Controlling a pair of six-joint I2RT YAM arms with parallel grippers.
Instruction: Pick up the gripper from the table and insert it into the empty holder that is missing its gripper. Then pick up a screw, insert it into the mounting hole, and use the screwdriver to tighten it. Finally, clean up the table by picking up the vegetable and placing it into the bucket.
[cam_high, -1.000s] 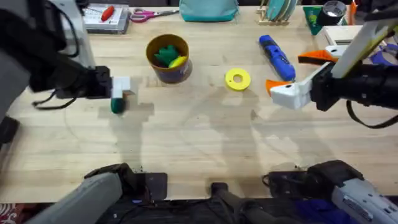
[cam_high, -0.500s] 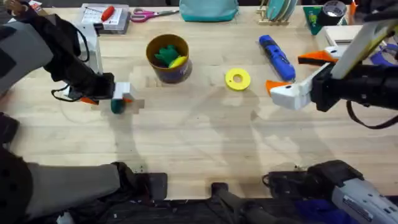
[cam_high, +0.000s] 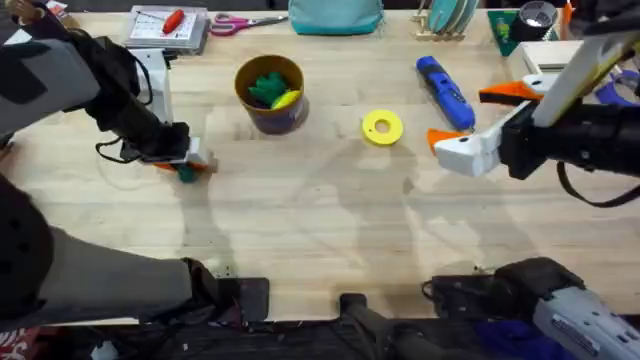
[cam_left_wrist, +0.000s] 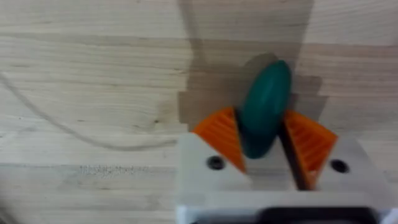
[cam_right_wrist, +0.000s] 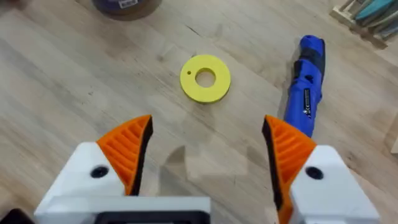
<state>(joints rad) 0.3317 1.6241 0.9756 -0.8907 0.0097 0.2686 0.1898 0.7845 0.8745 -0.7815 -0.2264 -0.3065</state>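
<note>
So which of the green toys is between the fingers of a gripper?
The dark green oval vegetable, which the left gripper holds at the table. The bright green leafy toy lies in the bucket, beside a yellow toy.

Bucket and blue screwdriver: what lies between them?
In the overhead view, a flat yellow ring lies on the table between the bucket and the screwdriver.

vegetable (cam_left_wrist: 264, 106) base hidden (between fingers (cam_left_wrist: 219, 134))

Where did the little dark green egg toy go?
The vegetable is on the table's left side in the overhead view, left of and nearer the arms than the bucket, pinched between the left gripper's orange fingers.
</note>
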